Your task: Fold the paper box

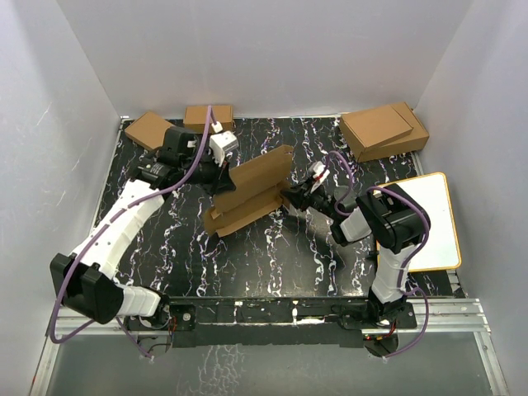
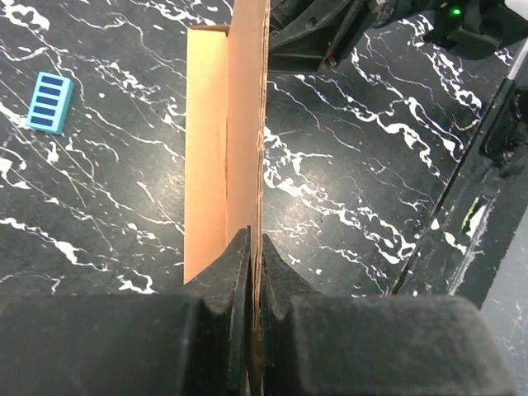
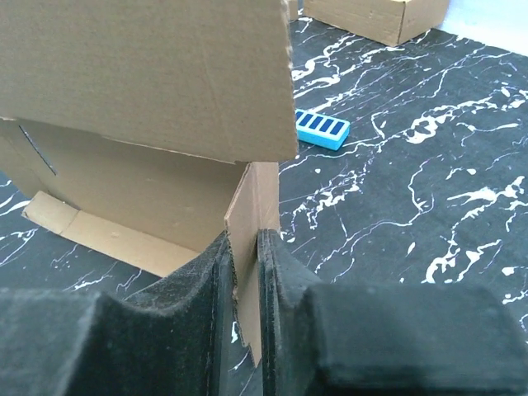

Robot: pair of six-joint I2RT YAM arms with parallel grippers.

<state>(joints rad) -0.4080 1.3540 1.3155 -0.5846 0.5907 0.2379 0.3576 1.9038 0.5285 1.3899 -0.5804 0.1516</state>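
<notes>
Cardboard paper box (image 1: 256, 175) pinched by left gripper (image 2: 256, 247), right gripper (image 3: 244, 238) opening around its flap — blue block (image 3: 322, 129) nearby.

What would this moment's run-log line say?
paper box: partly folded, panel upright | left fingers: shut on panel edge | right fingers: opening around side flap

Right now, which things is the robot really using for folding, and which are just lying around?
For the job: the paper box, pinched by the left gripper, and the right gripper, opening around its flap.
Just lying about: the blue block, two small brown boxes, the stacked brown boxes, the white board.
</notes>
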